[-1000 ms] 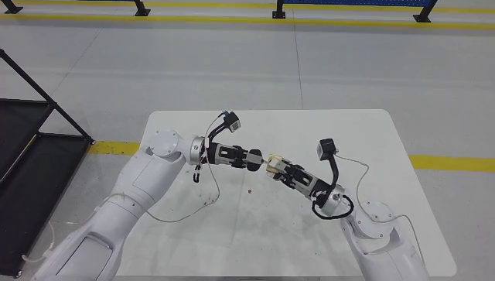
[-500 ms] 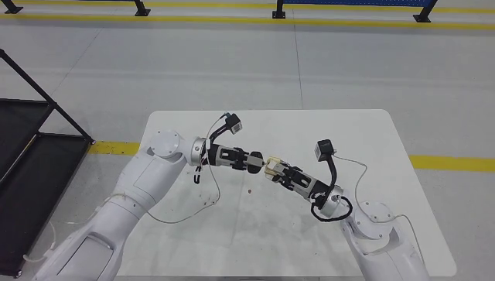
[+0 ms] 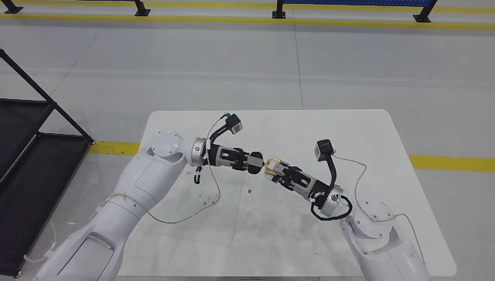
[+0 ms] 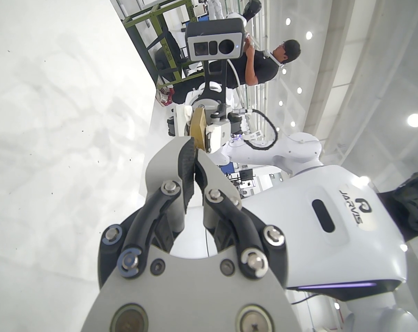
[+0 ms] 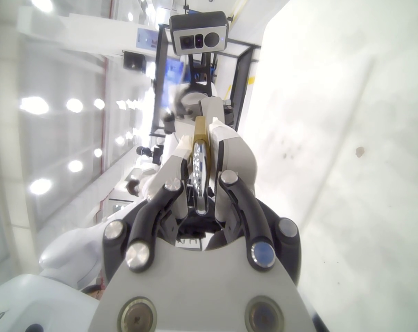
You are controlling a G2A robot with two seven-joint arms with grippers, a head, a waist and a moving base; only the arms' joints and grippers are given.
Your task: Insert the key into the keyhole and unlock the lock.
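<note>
I have both arms meeting over the middle of the table (image 3: 371,134), a little nearer its far edge than its near one. The left gripper (image 3: 259,161) comes in from the left edge side and the right gripper (image 3: 277,169) from the near right corner side, so they point at each other nose to nose.

The lock (image 5: 199,164) is in my right gripper (image 5: 199,136), not lying on the table. On the right wrist camera I see the white fingers (image 5: 229,146) clamped on either side of it. The chrome shackle points back toward the wrist and the brass body points outward toward the other arm. In the top view the lock (image 3: 271,166) shows as a small pale block exactly where the two grippers meet.

On the left wrist camera, my left gripper (image 4: 194,145) has its dark pads (image 4: 187,171) pressed together, with only a thin slit between them. I cannot make out what, if anything, sits in that slit. The fingertips are right up against the brass face of the lock (image 4: 197,128). Whether they actually touch it I cannot tell from here.

A small brown speck (image 3: 250,191) lies on the table near the grippers, on their near-edge side.
</note>
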